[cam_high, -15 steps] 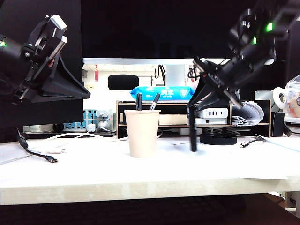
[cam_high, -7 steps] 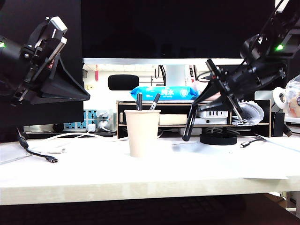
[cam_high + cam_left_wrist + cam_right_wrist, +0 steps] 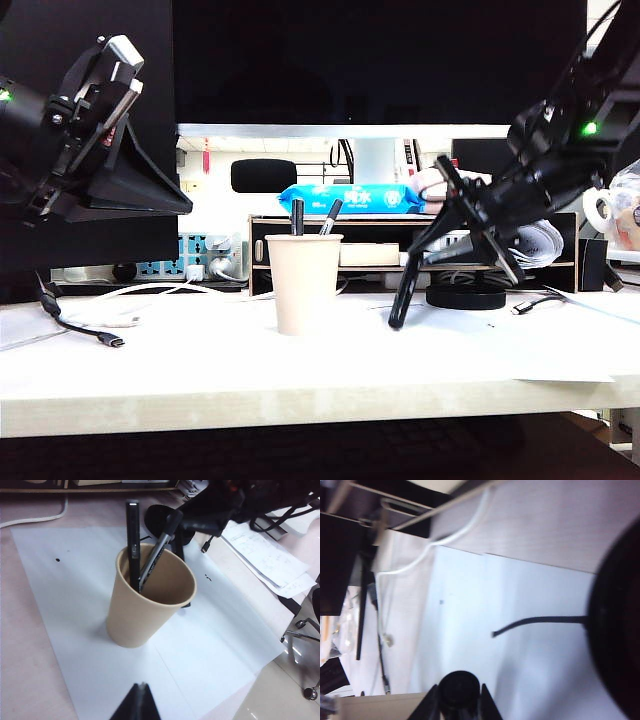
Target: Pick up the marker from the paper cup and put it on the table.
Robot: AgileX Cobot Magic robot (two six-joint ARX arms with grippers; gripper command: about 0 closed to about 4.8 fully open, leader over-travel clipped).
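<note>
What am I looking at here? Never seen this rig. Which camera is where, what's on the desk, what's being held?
It is a two-armed robot; each arm ends in a two-finger gripper. One picture looks at the desk from the front; the other two come from cameras on the arms' wrists.

On the pale wood-grain table stands a plain beige paper cup with two thinner dark pens in it, on a white paper sheet.

The right gripper, right of the cup, holds the thick black marker slanted, tip near the table. The left gripper hangs raised on the left, shut and empty.
</note>
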